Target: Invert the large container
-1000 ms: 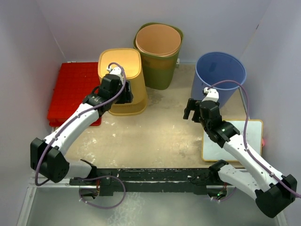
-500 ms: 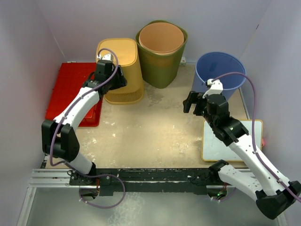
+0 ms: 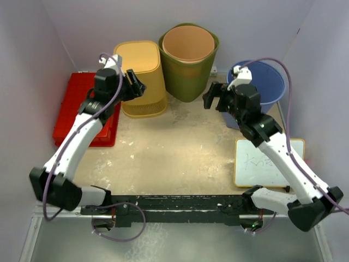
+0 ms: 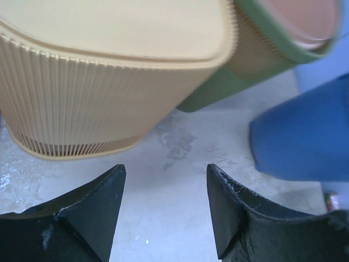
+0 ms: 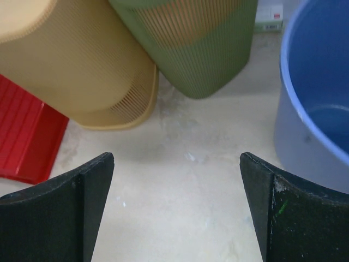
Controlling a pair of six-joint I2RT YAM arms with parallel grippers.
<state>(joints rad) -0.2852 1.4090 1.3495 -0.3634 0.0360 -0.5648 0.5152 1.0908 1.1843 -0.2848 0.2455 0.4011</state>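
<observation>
The yellow ribbed container (image 3: 143,76) stands upside down at the back left, flat base up and wide rim on the table. It also shows in the left wrist view (image 4: 109,82) and the right wrist view (image 5: 71,65). My left gripper (image 3: 134,82) is open and empty, just in front of it and apart from it; in the left wrist view (image 4: 163,169) bare table lies between the fingers. My right gripper (image 3: 212,98) is open and empty above the table between the green bin and the blue bucket, and it shows in the right wrist view (image 5: 177,155).
A green bin (image 3: 188,82) with an orange bin (image 3: 187,43) nested inside stands at the back centre. An upright blue bucket (image 3: 267,82) is at the back right. A red tray (image 3: 82,106) lies at the left, a whiteboard (image 3: 267,164) at the right.
The yellow container was already upside down and moved a little further back. My left gripper rose and moved slightly toward the back. My right gripper moved back toward the bins.
</observation>
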